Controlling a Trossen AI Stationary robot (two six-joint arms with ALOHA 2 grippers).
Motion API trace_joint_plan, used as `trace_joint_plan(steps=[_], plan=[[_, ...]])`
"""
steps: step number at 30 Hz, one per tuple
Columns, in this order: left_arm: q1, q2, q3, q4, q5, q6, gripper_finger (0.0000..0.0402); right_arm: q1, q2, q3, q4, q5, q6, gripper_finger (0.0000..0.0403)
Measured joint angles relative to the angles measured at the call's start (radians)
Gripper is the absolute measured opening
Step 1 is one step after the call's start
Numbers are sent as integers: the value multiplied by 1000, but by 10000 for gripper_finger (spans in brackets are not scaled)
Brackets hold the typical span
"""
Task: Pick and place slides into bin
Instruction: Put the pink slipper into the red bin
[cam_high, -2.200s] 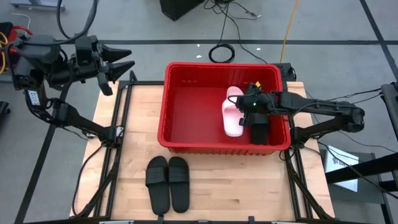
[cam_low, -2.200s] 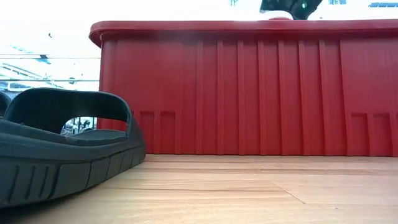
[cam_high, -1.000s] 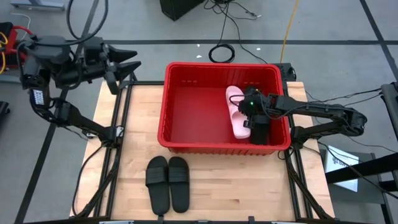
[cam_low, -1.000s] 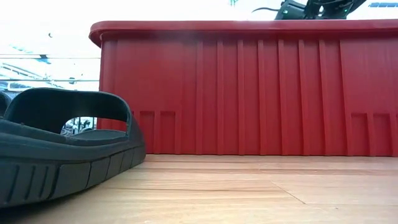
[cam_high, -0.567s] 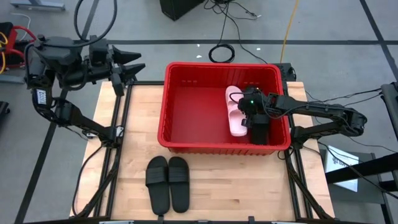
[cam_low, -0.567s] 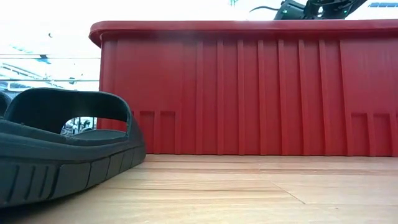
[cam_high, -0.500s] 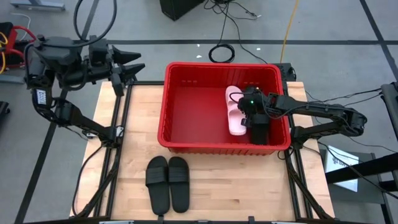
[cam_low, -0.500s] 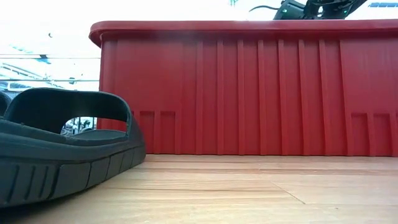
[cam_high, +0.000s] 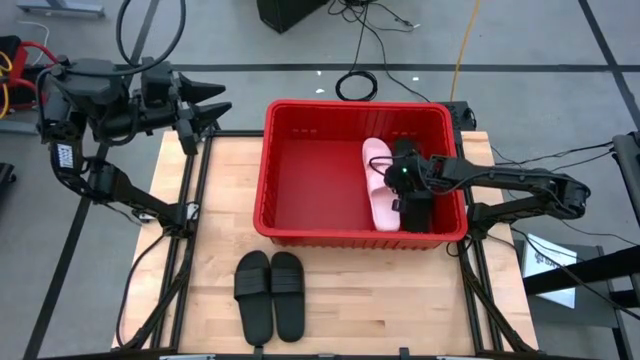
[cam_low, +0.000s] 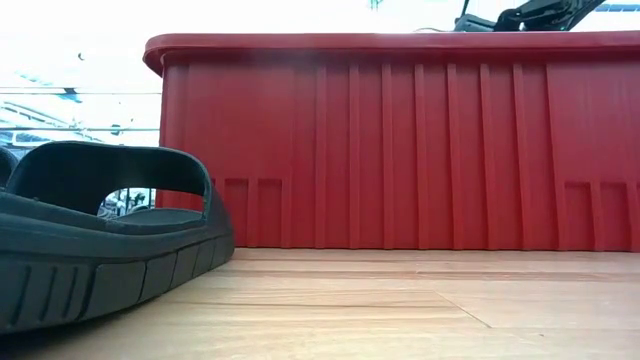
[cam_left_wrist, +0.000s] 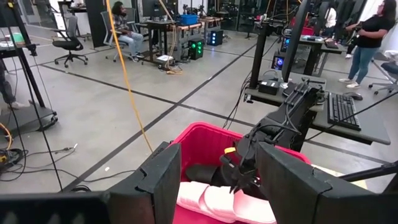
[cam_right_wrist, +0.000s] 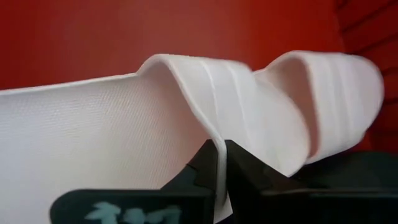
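The red bin (cam_high: 268, 160) stands on the far half of the wooden table; its ribbed near wall fills the low view (cam_low: 400, 150). Inside it, by the right wall, lies a pale pink slide (cam_high: 378, 190), with a black slide (cam_high: 419, 213) beside it. My right gripper (cam_high: 398, 192) reaches into the bin and is shut on the pink slide (cam_right_wrist: 124, 137). Two black slides (cam_high: 270, 292) lie side by side, soles down, near the table's front edge. My left gripper (cam_high: 212, 105) hangs open and empty above the table's far left corner. My right gripper pinches the thin edge of the pink slide's strap (cam_right_wrist: 219, 144) between its two fingertips (cam_right_wrist: 202, 171). It comes in from the bin's right side, slanting down. The slide stays inside the bin; whether it rests on the floor I cannot tell.
The bin's left half (cam_high: 310, 180) shows bare red floor. Bare tabletop (cam_high: 220, 200) lies left of the bin and around the black pair. The left wrist view looks over the bin's rim (cam_left_wrist: 205, 134) into a room with desks and people.
My right gripper, shut on the pink slide, has shifted a little within the bin and sunk lower behind the rim in the low view. The slide's near end has swung slightly with it. My left gripper has drifted a little toward the bin, staying open.
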Motion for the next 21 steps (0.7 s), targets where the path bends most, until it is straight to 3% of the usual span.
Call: trace_joint_plan(steps=[7, 14, 21], plan=[[0, 0, 0, -1, 0, 3, 205, 9, 1, -8, -4, -33, 39, 50], [0, 0, 0, -2, 0, 3, 205, 19, 1, -8, -7, -39, 54, 110], [0, 0, 0, -11, 1, 4, 205, 22, -6, -8, -11, -130, 133, 172]])
